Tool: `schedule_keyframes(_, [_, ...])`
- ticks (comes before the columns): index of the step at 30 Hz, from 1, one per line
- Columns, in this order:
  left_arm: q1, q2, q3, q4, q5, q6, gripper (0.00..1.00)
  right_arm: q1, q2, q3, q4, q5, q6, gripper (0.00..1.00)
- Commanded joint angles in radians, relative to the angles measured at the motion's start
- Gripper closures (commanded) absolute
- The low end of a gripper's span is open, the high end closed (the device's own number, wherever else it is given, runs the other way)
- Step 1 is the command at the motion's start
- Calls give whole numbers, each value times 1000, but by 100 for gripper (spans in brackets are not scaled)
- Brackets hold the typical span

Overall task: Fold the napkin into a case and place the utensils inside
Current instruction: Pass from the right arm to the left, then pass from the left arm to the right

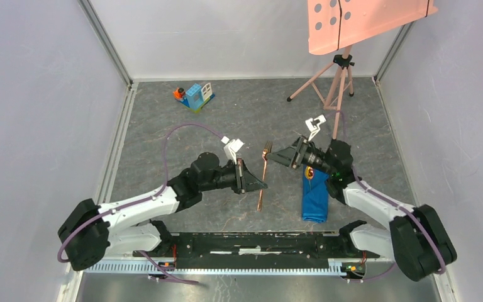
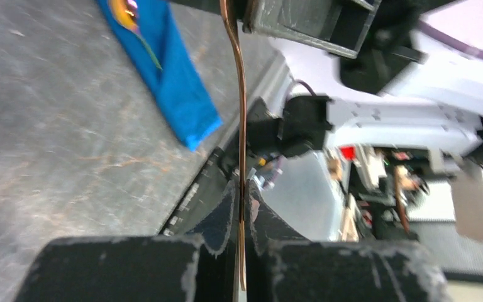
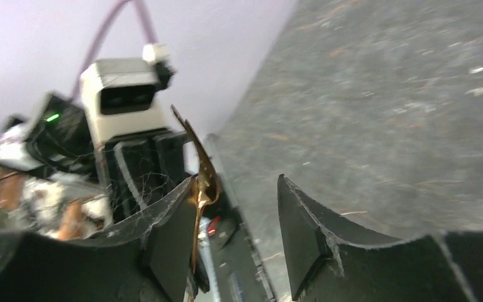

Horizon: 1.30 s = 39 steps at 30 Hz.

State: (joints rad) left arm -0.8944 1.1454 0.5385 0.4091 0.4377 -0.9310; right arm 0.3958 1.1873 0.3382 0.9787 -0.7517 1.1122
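Note:
The copper fork (image 1: 263, 176) hangs above the table, and my left gripper (image 1: 263, 184) is shut on its thin handle (image 2: 242, 126). In the left wrist view the jaws (image 2: 244, 189) pinch that handle edge-on. My right gripper (image 1: 275, 156) stands open at the fork's head. In the right wrist view the fork's head (image 3: 202, 179) lies against the inner face of one finger, with a wide gap to the other. The blue napkin (image 1: 315, 195) lies folded as a narrow case under the right arm. The spoon (image 1: 310, 173) sticks out of its far end, and the spoon's bowl (image 2: 126, 7) shows in the left wrist view.
A toy block house (image 1: 195, 95) sits at the back left of the grey mat. A pink tripod (image 1: 336, 82) with a perforated panel stands at the back right. White walls close in both sides. The black base rail (image 1: 251, 242) runs along the near edge.

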Motion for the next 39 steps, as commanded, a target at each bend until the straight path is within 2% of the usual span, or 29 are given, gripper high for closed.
schedule_keyframes(1, [-7, -71, 100, -333, -239, 169, 98, 46, -97, 191, -754, 231, -417, 43])
schedule_keyframes(6, [-16, -62, 112, -385, -287, 198, 98, 96, -87, 273, -861, 283, -465, 42])
schedule_keyframes(9, [-28, -46, 113, -385, -305, 195, 98, 133, -65, 312, -891, 315, -488, 45])
schedule_keyframes(12, [-38, -36, 113, -386, -322, 188, 98, 161, -65, 330, -885, 333, -493, 50])
schedule_keyframes(21, [-71, 2, 147, -405, -368, 189, 98, 229, -42, 331, -864, 357, -475, 50])
schedule_keyframes(39, [-121, 60, 214, -481, -433, 224, 98, 268, -3, 322, -817, 383, -447, 72])
